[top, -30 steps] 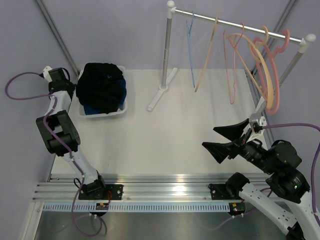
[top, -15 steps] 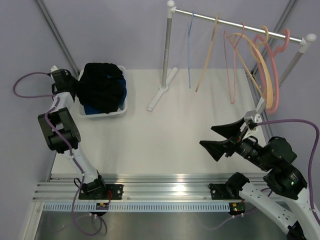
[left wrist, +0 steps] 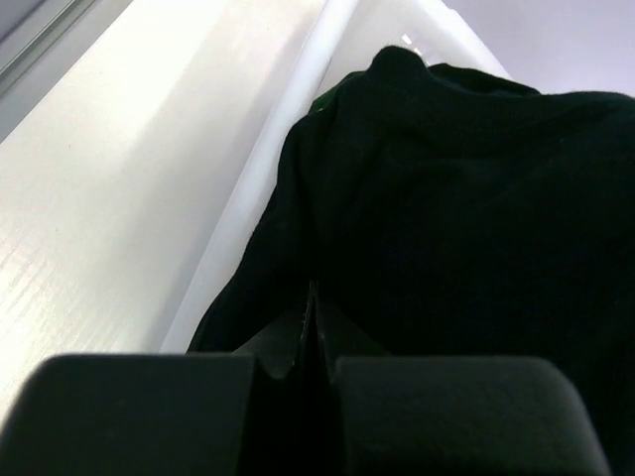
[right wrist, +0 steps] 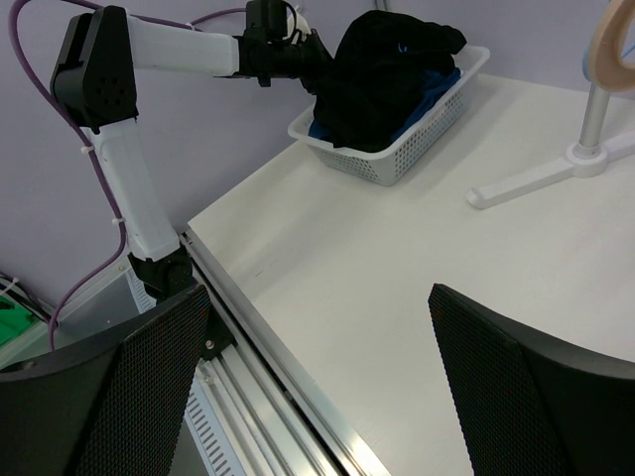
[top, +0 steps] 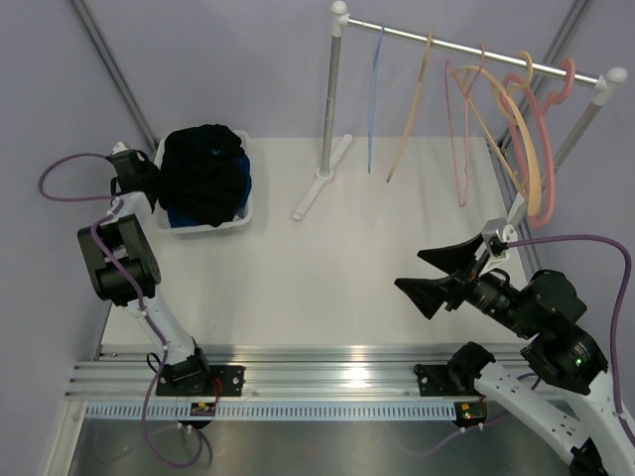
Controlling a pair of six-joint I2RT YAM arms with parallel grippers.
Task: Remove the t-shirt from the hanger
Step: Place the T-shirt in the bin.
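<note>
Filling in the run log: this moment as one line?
left tool: shut at dark t-shirt, pinch unclear | right tool: open, empty, above table | t-shirt: heaped in basket | hangers: bare on rack

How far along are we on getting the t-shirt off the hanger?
Looks done: every hanger on the rack is bare, and a black garment lies heaped in the basket. In hand: the left hand, closed, presses that garment at the basket's edge; the right hand hovers open. Left to do: opening the left hand and withdrawing.
</note>
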